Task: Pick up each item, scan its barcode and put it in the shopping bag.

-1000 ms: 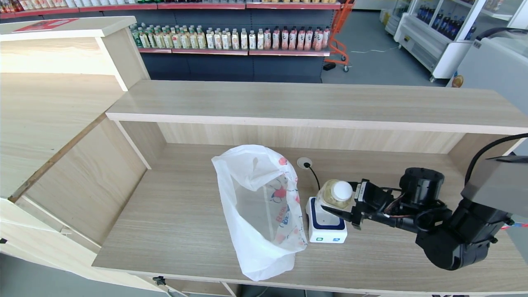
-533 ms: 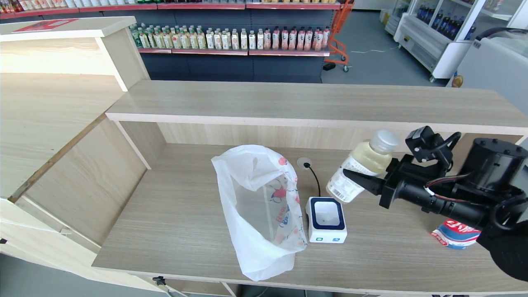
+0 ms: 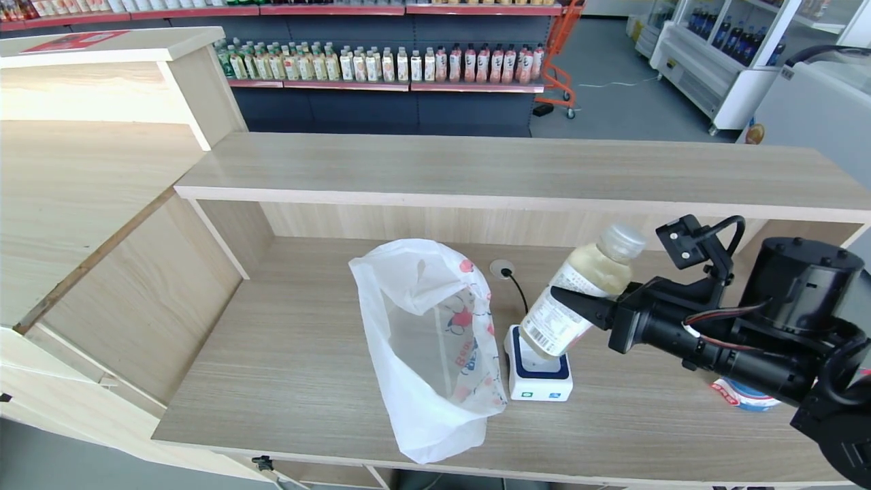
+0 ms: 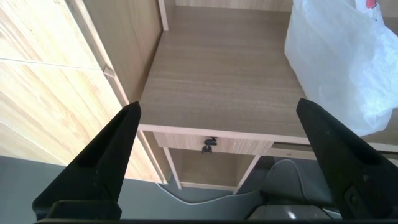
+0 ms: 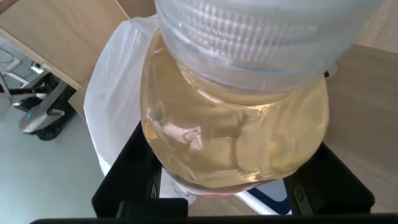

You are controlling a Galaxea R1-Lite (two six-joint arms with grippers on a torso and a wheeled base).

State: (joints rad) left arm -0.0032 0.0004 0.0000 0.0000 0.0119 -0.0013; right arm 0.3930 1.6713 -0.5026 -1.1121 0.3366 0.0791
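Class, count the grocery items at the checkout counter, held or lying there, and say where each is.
2. A bottle tilted in the right gripper above the scanner; a packet, partly hidden, on the counter near its right end. More may be hidden.

Place: retail shop, checkout area.
Stock: long shelves point(image 3: 326, 85) lined with rows of bottled drinks point(image 3: 381, 64).
Refrigeration: glass-fronted chiller cabinets point(image 3: 721, 47) beside the far aisle.
Fittings: orange trolley point(image 3: 561, 61) at the shelf end.
Till: wooden worktop point(image 3: 306, 367) carrying a barcode scanner point(image 3: 541, 389) and a plastic shopping bag point(image 3: 429, 340).
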